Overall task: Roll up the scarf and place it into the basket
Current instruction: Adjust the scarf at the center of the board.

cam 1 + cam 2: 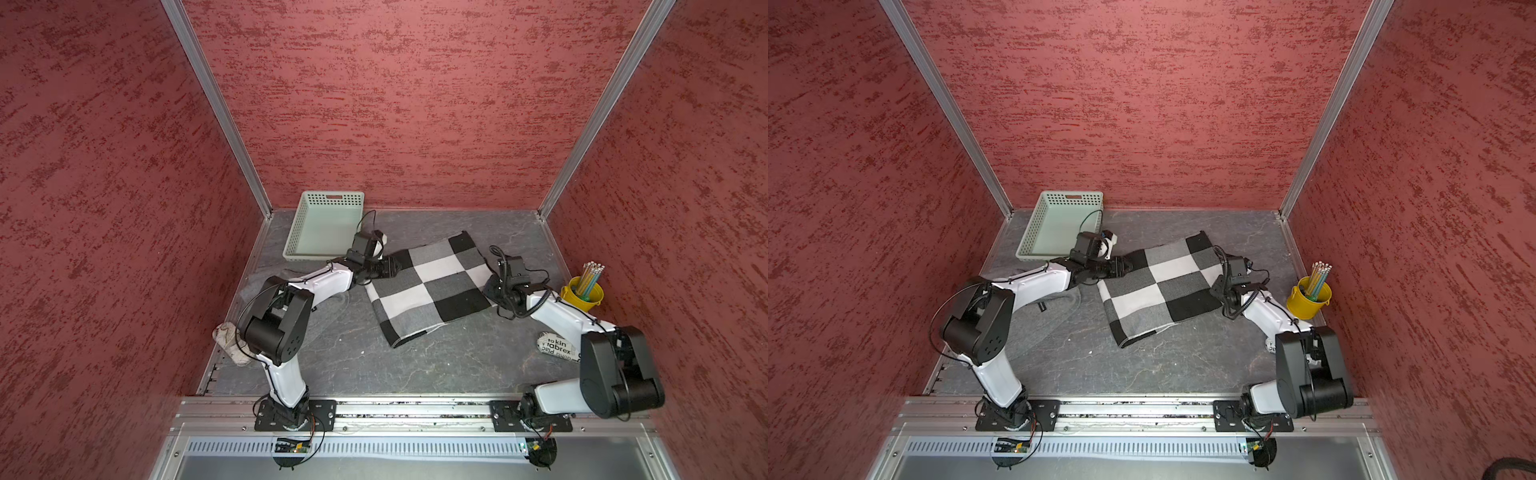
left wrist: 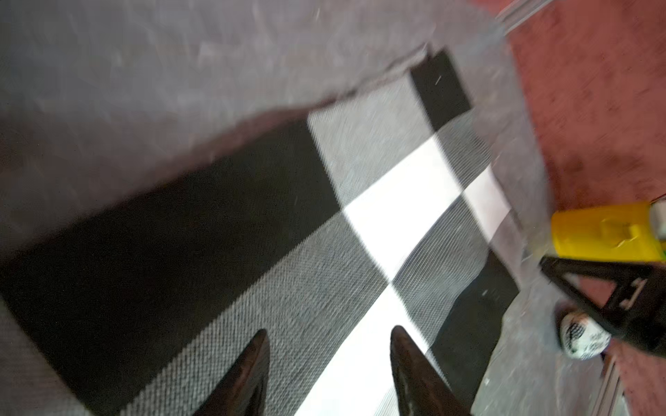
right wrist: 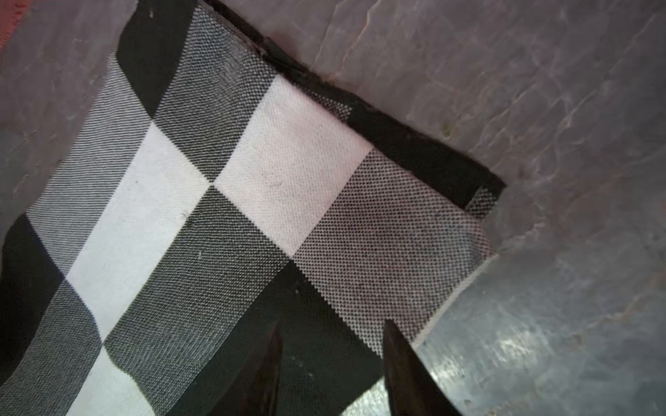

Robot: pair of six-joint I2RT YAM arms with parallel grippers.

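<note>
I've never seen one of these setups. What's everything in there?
scarf: one, black, white and grey checks, folded flat mid-table
basket: one, pale mint green, far left corner, nothing inside
bucket: one, yellow, right edge
pencils: a bunch, too small to count, standing in the bucket
grey cloth: one, lying under the left arm
pale bundle: one, whitish, left edge
printed item: one, white with black lettering, by the right arm
table: one, grey
walls: three, mottled red
arms: two, white and black
left gripper: one, black, open over the scarf
right gripper: one, black, open over the scarf's corner
</note>
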